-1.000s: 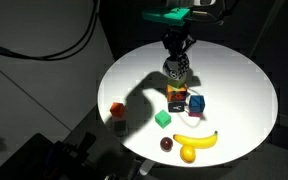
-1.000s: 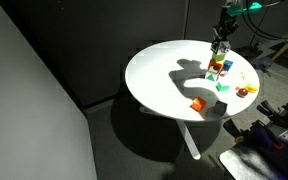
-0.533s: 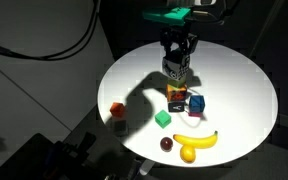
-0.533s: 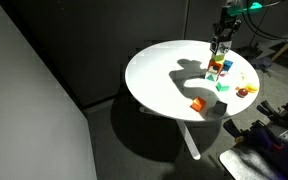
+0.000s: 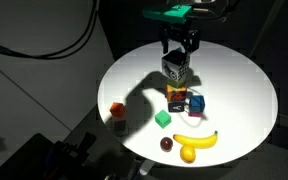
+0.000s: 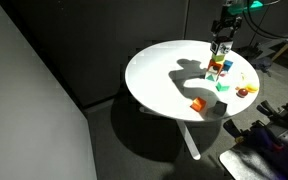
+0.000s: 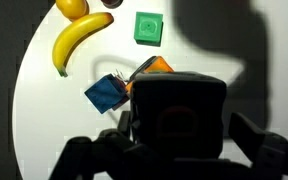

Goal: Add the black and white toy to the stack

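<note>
The black and white toy [image 5: 177, 68] sits on top of the stack [image 5: 176, 96], a short tower with a yellow-green cube, near the middle of the round white table [image 5: 239, 80]. My gripper [image 5: 180, 47] hangs just above it, open, fingers spread to either side. In the other exterior view the gripper [image 6: 222, 36] stands over the toy [image 6: 220, 53] and the stack [image 6: 216, 68]. The wrist view looks straight down on the toy's dark top face with a red ring [image 7: 176, 112], my gripper [image 7: 184, 128] straddling it; a light gap shows beside the right finger [image 7: 256, 135].
A blue cube [image 5: 196, 102] stands right next to the stack [image 7: 106, 93]. A green cube [image 5: 162, 118], a banana [image 5: 196, 141], a dark red ball [image 5: 167, 143] and an orange piece [image 5: 116, 110] lie nearer the table's front edge. Dark floor surrounds the table.
The gripper has opened and let go of the black and white toy, which stays on the stack. The hand has risen slightly.
</note>
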`<move>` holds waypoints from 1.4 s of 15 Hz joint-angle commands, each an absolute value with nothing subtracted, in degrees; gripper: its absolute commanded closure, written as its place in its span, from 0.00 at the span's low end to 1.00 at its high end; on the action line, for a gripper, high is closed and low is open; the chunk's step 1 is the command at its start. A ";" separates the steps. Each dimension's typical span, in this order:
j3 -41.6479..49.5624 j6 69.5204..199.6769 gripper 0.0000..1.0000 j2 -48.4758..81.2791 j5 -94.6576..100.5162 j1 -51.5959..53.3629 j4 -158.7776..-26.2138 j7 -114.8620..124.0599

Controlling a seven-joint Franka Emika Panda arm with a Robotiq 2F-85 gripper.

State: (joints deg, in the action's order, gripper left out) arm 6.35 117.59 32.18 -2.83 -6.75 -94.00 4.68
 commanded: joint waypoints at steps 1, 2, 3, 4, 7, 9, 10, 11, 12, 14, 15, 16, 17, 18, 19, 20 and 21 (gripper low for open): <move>5.25 117.09 0.00 28.82 -4.09 -7.82 -96.07 2.10; 5.16 117.19 0.00 28.19 -4.13 -7.78 -96.44 1.81; 5.04 117.25 0.00 27.60 -4.18 -7.76 -96.78 1.50; 4.88 117.52 0.00 26.88 -4.25 -7.72 -97.24 1.06; 4.15 118.06 0.00 24.76 -4.57 -7.57 -98.54 -0.77; 3.54 118.28 0.00 23.15 -4.83 -7.37 -99.83 -2.00; 3.19 118.32 0.00 22.26 -4.89 -7.24 -100.57 -2.61; 2.74 118.08 0.00 21.32 -5.18 -7.24 -101.33 -3.61; 2.37 117.66 0.00 20.36 -5.29 -7.10 -102.17 -4.34; 1.74 116.50 0.00 18.46 -5.43 -6.84 -103.73 -5.81; 1.48 115.81 0.00 17.52 -5.46 -6.68 -104.55 -6.32; 1.32 115.01 0.00 16.68 -5.25 -6.47 -105.25 -6.55; 1.25 114.13 0.00 15.83 -5.01 -6.19 -105.97 -6.43; 1.24 113.20 0.00 15.01 -4.82 -5.89 -106.57 -6.25; 1.29 112.15 0.00 14.19 -4.60 -5.50 -107.21 -5.62; 1.33 111.23 0.00 13.41 -4.48 -5.15 -107.81 -5.09; 1.38 110.30 0.00 12.66 -4.40 -4.84 -108.39 -4.68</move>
State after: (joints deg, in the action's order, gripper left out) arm 1.28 112.59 16.38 -3.91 -5.43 -105.33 -4.82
